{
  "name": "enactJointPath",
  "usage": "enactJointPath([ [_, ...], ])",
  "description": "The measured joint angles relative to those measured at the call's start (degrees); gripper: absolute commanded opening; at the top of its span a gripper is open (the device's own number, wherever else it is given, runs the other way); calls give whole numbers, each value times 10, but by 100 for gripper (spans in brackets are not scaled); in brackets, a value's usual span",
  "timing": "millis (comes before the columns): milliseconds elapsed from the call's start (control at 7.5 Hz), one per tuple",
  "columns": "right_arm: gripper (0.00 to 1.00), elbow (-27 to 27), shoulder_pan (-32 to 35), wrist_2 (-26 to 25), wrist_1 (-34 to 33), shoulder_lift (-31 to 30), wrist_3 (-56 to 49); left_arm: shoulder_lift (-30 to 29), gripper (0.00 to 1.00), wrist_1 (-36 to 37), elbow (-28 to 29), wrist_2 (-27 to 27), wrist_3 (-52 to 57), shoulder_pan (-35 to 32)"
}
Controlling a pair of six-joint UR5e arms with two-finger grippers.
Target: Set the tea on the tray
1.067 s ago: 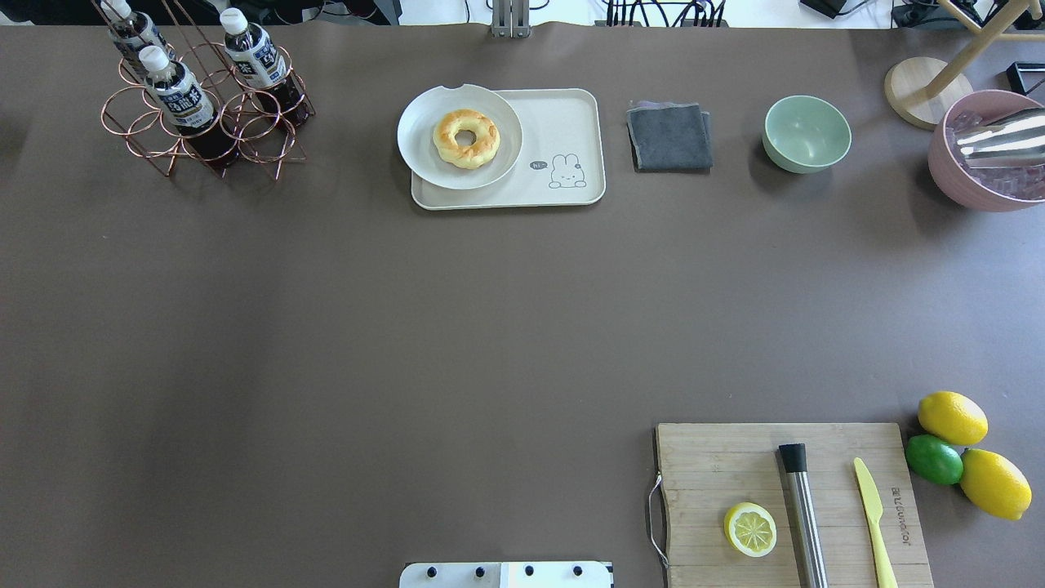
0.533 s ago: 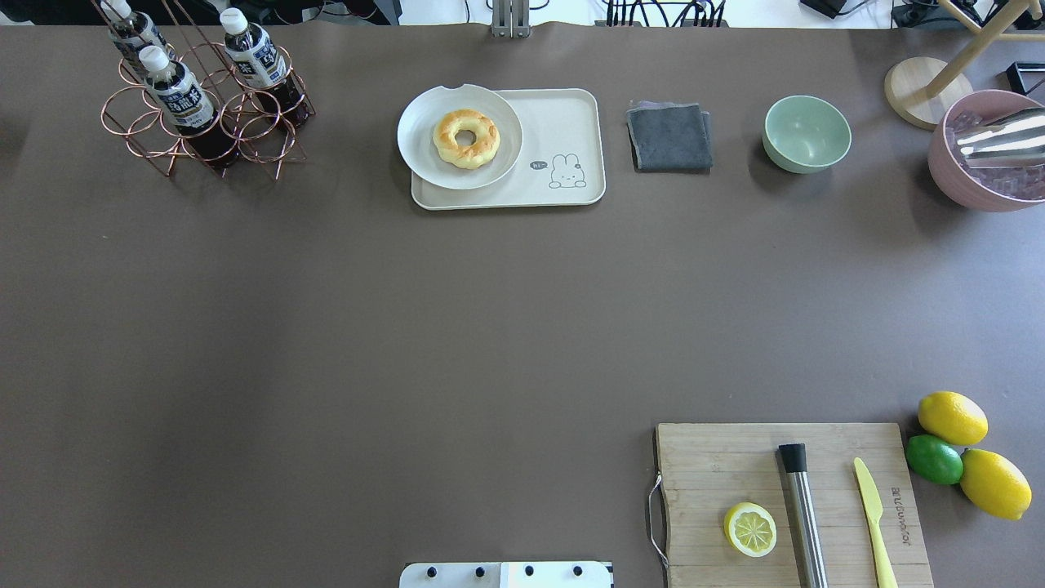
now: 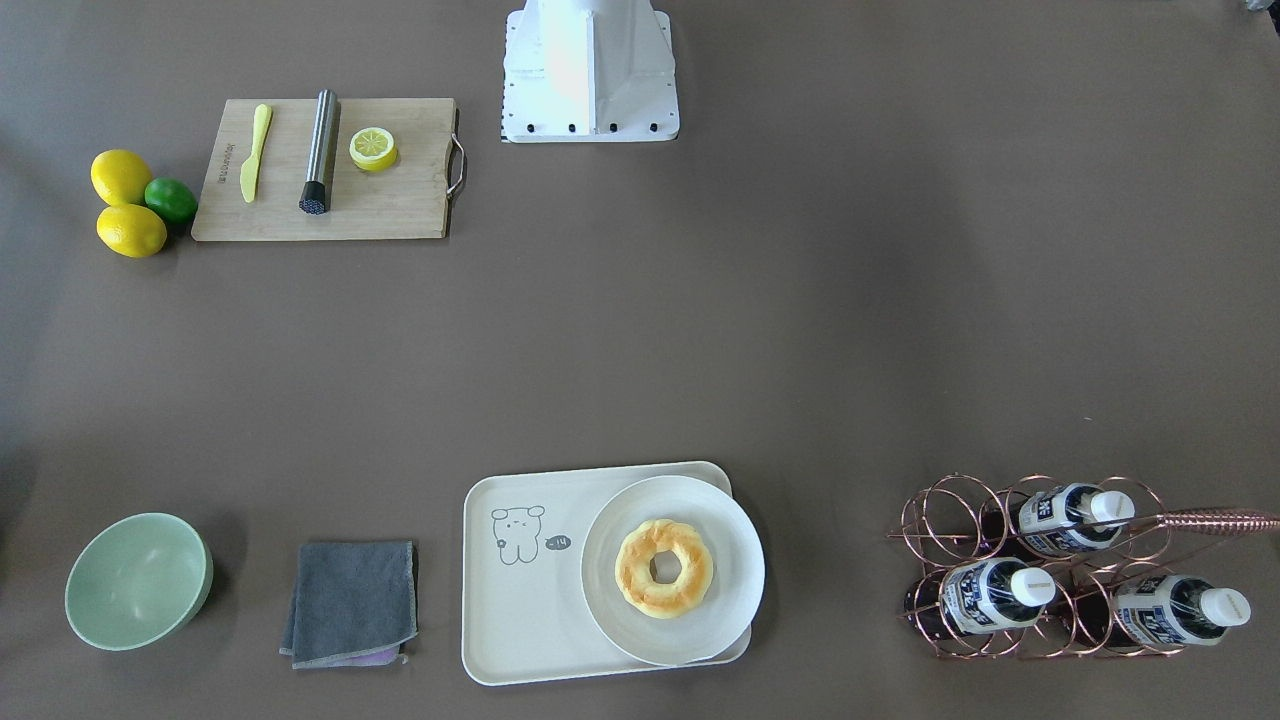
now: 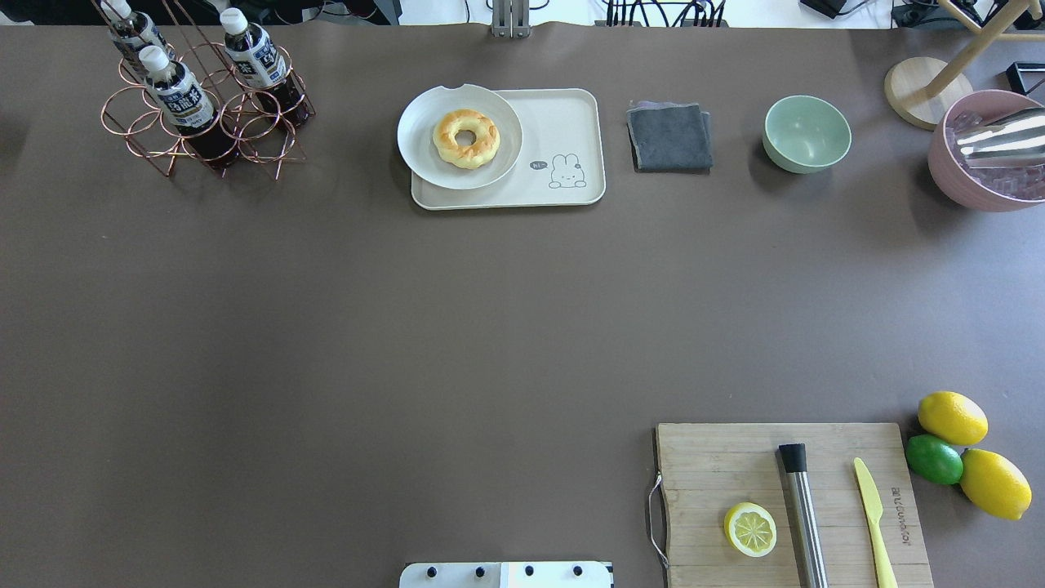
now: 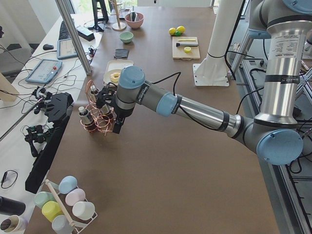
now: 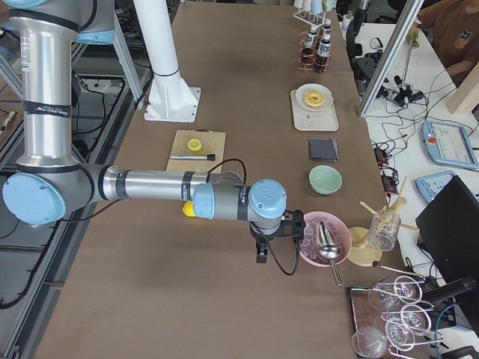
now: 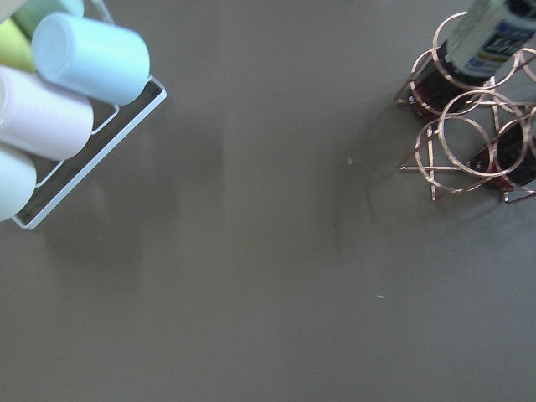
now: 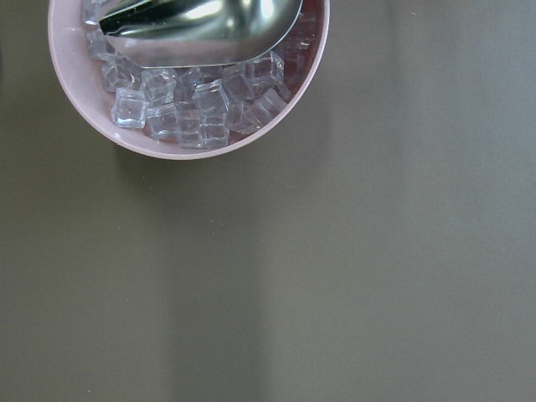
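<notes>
Tea (image 4: pixel 174 96) stands in a copper rack (image 3: pixel 1215 520), upper left of the overhead view. Tray (image 4: pixel 563 122) sits upper centre, a plate (image 4: pixel 424 159) covering its left half. Left gripper (image 5: pixel 117 127) hangs beside the rack. Its fingers are spread wide open, as are the right gripper's (image 6: pixel 261 253). Recommendation: lift the tea vertically clear of the rings and set it on the tray's bare right half.

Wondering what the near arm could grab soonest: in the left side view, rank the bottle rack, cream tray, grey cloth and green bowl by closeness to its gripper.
From the left gripper:
1. bottle rack, beside it.
2. cream tray, farther along.
3. grey cloth, beyond the tray.
4. green bowl, farthest.
</notes>
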Motion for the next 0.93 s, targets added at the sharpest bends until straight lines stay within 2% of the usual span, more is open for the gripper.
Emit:
enactJointPath([
  [400, 100, 1, 0, 0, 0, 4, -2, -3, 98, -26, -35, 22, -48, 33],
  [533, 100, -2, -1, -1, -1, 8, 0, -11, 98, -31, -48, 45, -90, 57],
  [933, 100, -7, -1, -2, 0, 11, 1, -51, 98, -33, -73, 179, -241, 195],
])
